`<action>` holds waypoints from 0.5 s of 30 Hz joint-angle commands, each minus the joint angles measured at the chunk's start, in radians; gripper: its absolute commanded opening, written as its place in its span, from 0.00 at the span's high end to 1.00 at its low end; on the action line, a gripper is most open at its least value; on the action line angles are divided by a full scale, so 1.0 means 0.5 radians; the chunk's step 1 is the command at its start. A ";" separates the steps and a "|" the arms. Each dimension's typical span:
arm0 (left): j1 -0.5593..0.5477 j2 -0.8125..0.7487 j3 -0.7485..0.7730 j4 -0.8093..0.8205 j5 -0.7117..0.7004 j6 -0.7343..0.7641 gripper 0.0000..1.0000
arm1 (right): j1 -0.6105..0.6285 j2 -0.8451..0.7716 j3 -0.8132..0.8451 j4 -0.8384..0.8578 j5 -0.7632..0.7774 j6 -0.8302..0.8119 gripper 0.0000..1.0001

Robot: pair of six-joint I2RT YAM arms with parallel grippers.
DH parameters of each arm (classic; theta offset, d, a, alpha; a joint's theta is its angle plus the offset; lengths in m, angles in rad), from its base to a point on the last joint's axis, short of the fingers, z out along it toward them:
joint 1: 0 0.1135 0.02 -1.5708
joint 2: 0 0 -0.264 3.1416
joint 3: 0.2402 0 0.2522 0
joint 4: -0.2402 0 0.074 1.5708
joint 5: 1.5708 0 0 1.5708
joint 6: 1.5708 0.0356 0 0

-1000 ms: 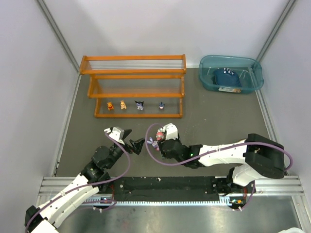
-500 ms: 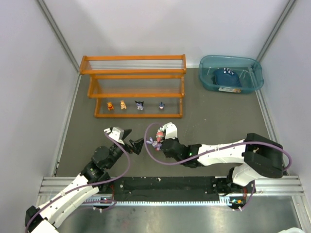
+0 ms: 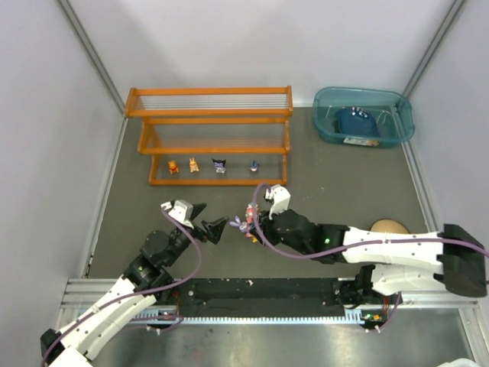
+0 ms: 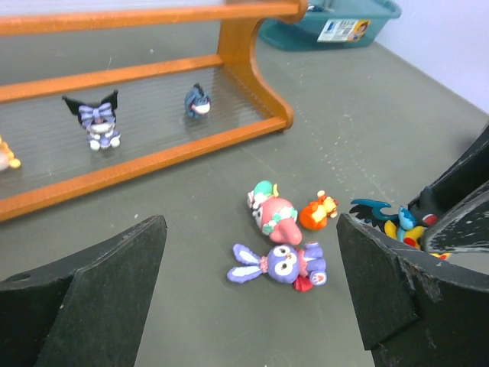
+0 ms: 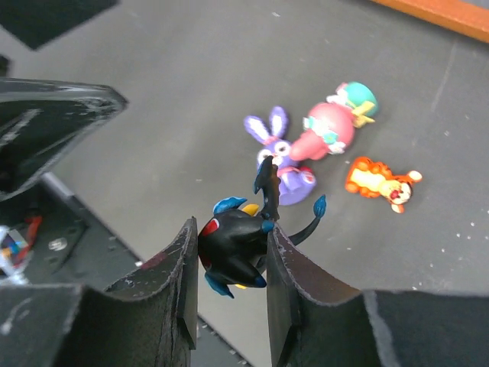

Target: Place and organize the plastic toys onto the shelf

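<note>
My right gripper (image 5: 231,246) is shut on a black toy with blue and yellow trim (image 5: 238,238), near the loose toys. On the grey floor lie a purple bunny (image 5: 279,154), a pink toy (image 5: 332,126) and an orange toy (image 5: 378,180). My left gripper (image 4: 250,252) is open and empty, its fingers above and short of the bunny (image 4: 284,264), which lies just ahead of it. The orange shelf (image 3: 210,138) holds several toys on its lowest tier, among them a black-eared one (image 4: 98,122) and a navy-white one (image 4: 197,102).
A teal bin (image 3: 401,122) with a dark blue object (image 3: 356,121) stands at the back right. A tan rounded object (image 3: 388,226) lies by the right forearm. Both grippers (image 3: 208,227) (image 3: 256,225) sit close together in front of the shelf.
The right arm has stretched out to the right, uncovering the tan object. Its gripper stays by the toys. The left arm has barely moved.
</note>
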 commanded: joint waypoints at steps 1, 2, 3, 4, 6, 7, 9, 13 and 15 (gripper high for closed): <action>-0.010 -0.085 0.207 -0.077 0.124 0.010 0.01 | -0.047 -0.215 0.040 -0.117 -0.293 0.036 1.00; -0.010 -0.091 0.214 -0.059 0.167 0.004 0.01 | -0.068 -0.240 0.053 -0.151 -0.336 0.063 1.00; -0.010 -0.085 0.214 -0.025 0.274 -0.003 0.01 | -0.111 -0.261 0.080 -0.187 -0.440 0.078 1.00; -0.010 -0.085 0.217 0.021 0.348 -0.012 0.01 | -0.142 -0.268 0.096 -0.218 -0.496 0.088 1.00; -0.013 -0.079 0.223 0.049 0.504 -0.027 0.01 | -0.188 -0.289 0.123 -0.286 -0.606 0.106 1.00; -0.013 -0.082 0.232 0.055 0.547 -0.024 0.01 | -0.197 -0.301 0.133 -0.301 -0.619 0.115 1.00; -0.022 -0.091 0.250 0.067 0.667 -0.018 0.01 | -0.237 -0.338 0.145 -0.366 -0.625 0.161 1.00; -0.058 -0.051 0.278 0.116 0.836 -0.018 0.02 | -0.317 -0.390 0.160 -0.427 -0.680 0.220 1.00; -0.083 0.019 0.296 0.113 0.867 0.000 0.02 | -0.341 -0.400 0.179 -0.449 -0.699 0.232 1.00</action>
